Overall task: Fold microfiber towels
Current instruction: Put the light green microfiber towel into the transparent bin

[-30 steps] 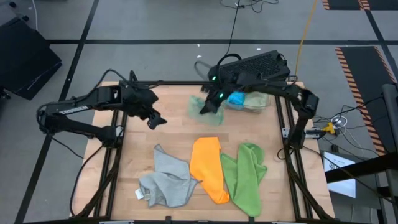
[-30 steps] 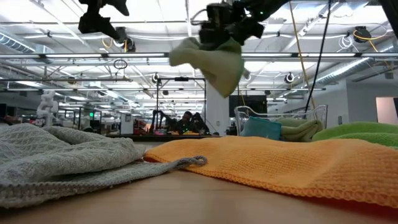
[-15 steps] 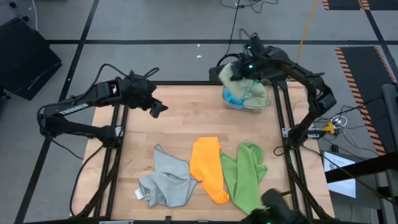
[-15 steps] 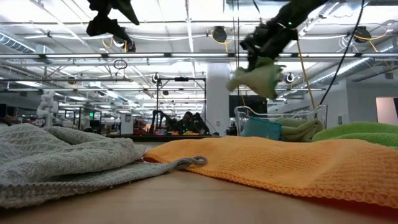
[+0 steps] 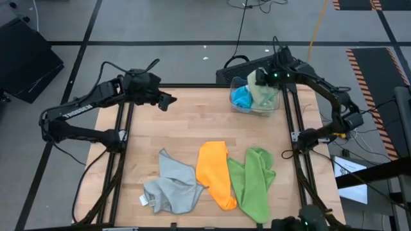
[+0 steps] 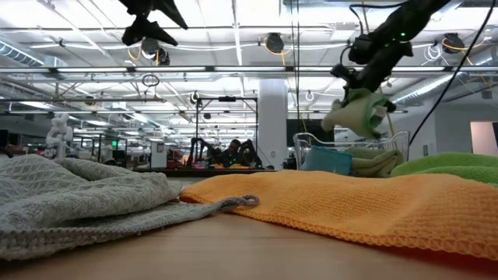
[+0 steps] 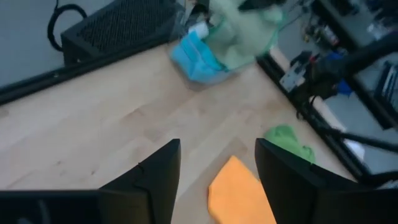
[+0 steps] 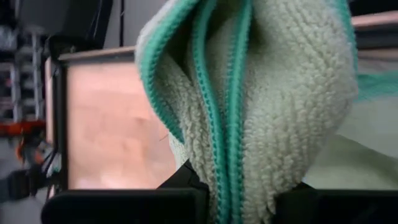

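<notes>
My right gripper [image 5: 262, 78] has its fingers closed on a sage green towel [image 6: 352, 111], held in the air above the clear bin [image 5: 243, 106] at the far right of the counter [image 5: 180, 125]. My left gripper [image 5: 168, 100] hangs over the far left, fingers apart and empty. Grey towel [image 5: 172, 186], orange towel [image 5: 214, 173] and lime towel [image 5: 253, 181] lie along the near edge.

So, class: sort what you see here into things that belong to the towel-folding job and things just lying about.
Job:
sage towel, held by right gripper
grey towel
orange towel
lime towel
blue towel
clear bin
left gripper

Lying about:
black box
cables
</notes>
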Motion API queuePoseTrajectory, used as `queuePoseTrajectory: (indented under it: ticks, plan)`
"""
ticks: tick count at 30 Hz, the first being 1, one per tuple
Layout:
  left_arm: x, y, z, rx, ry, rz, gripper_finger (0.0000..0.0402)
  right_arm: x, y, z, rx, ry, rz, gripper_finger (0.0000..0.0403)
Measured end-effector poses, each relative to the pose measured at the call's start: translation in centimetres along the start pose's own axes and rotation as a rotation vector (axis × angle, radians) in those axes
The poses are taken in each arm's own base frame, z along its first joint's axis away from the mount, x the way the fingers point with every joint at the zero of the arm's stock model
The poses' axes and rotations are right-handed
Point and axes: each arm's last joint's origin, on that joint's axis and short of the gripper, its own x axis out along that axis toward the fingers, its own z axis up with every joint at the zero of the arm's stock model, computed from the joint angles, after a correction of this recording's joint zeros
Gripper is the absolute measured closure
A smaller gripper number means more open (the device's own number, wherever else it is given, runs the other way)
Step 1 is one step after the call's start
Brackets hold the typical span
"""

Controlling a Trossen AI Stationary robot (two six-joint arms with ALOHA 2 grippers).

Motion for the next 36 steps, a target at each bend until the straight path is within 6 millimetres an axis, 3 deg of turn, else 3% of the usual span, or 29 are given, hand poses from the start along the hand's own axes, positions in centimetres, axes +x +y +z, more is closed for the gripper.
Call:
queuePoseTrajectory:
  ticks: [5, 13, 30, 36]
  plan:
    - [0.2, 0.1, 0.4, -0.004, -0.033, -0.006, 0.0208, 0.0, -2.1, -1.9, 0.101, -0.116, -0.036, 0.0375]
    - [0.3, 0.2, 0.6, -0.001, -0.027, -0.014, 0.0221, 1.8, -5.1, -3.7, 0.206, -0.185, -0.128, 0.0375]
    - [0.3, 0.2, 0.5, -0.001, -0.024, -0.014, 0.0227, 4.1, -6.5, -3.6, 0.168, -0.21, -0.305, 0.0358]
    - [0.3, 0.2, 0.5, -0.006, -0.023, -0.015, 0.0227, 3.6, -6.4, -3.8, 0.11, -0.201, -0.31, 0.0313]
